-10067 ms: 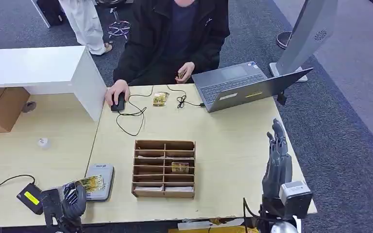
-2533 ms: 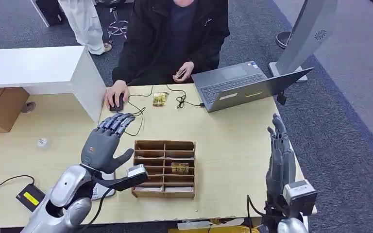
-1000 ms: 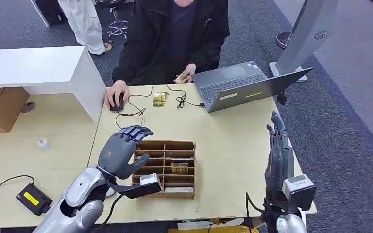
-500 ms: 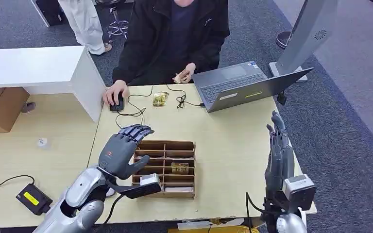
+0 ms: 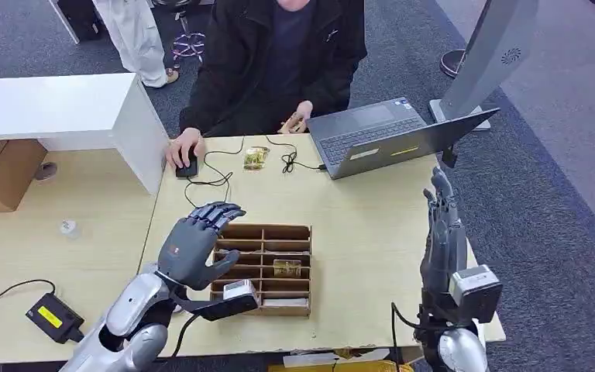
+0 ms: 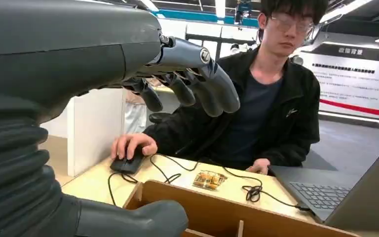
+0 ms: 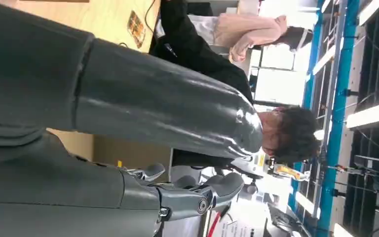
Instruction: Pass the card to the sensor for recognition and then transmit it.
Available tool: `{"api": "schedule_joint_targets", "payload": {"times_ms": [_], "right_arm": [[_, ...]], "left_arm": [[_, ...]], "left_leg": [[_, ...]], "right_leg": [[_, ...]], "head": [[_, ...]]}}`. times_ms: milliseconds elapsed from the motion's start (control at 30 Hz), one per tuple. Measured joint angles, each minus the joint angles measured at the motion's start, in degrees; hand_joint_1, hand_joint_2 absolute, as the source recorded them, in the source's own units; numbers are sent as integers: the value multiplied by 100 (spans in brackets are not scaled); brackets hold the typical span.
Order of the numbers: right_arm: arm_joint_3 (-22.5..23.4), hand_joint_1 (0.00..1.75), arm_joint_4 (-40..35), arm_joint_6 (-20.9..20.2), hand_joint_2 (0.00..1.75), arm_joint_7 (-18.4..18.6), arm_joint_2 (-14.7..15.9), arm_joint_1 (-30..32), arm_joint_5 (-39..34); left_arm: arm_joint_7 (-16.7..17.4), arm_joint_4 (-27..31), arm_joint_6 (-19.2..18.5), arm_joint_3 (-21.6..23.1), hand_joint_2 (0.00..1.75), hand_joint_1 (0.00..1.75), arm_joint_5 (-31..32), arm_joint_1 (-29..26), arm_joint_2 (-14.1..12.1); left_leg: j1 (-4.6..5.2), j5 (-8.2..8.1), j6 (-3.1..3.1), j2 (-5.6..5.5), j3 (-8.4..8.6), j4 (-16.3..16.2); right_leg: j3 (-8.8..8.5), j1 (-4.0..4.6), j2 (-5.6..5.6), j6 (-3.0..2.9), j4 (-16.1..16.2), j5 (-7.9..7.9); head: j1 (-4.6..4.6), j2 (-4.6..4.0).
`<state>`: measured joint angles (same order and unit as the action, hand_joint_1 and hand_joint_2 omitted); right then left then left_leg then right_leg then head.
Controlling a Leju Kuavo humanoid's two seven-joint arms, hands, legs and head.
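The left robot hand (image 5: 194, 244) hovers empty, fingers curled loosely apart, over the far-left corner of the wooden organizer (image 5: 263, 269). The card (image 5: 287, 268) lies in a middle compartment, apart from it. Shifting toward that slot and descending with fingertips aligned to its opening should give a clean pinch. The right robot hand (image 5: 443, 232) stands upright, fingers straight, empty.

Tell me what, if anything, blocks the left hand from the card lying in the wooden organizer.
Nothing visible does. The left hand hovers open above the left edge of the wooden organizer, and the card lies uncovered in an open-topped middle compartment to the hand's right. Only low cardboard dividers stand between them, below the hand.
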<state>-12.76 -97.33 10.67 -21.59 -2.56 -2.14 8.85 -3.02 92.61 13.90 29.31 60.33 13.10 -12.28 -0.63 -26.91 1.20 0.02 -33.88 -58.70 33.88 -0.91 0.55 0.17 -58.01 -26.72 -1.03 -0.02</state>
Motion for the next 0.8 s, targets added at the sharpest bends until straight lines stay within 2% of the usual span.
{"api": "schedule_joint_targets", "payload": {"times_ms": [433, 800], "right_arm": [[0, 0, 266, -26, 0, 24, 0, -343, -85], [0, 0, 406, -28, 0, 24, 0, -433, -142]], "left_arm": [[2, -70, -9, 0, 175, 61, 2, 233, 0], [-219, -70, -306, 13, 175, 65, -333, 276, -2]], "left_leg": [[0, 1, 1, 0, 0, 0], [0, 0, 1, 0, 0, 0]], "right_leg": [[0, 0, -1, 0, 0, 0], [1, 0, 0, 0, 0, 0]], "head": [[-2, 0], [0, 0]]}}
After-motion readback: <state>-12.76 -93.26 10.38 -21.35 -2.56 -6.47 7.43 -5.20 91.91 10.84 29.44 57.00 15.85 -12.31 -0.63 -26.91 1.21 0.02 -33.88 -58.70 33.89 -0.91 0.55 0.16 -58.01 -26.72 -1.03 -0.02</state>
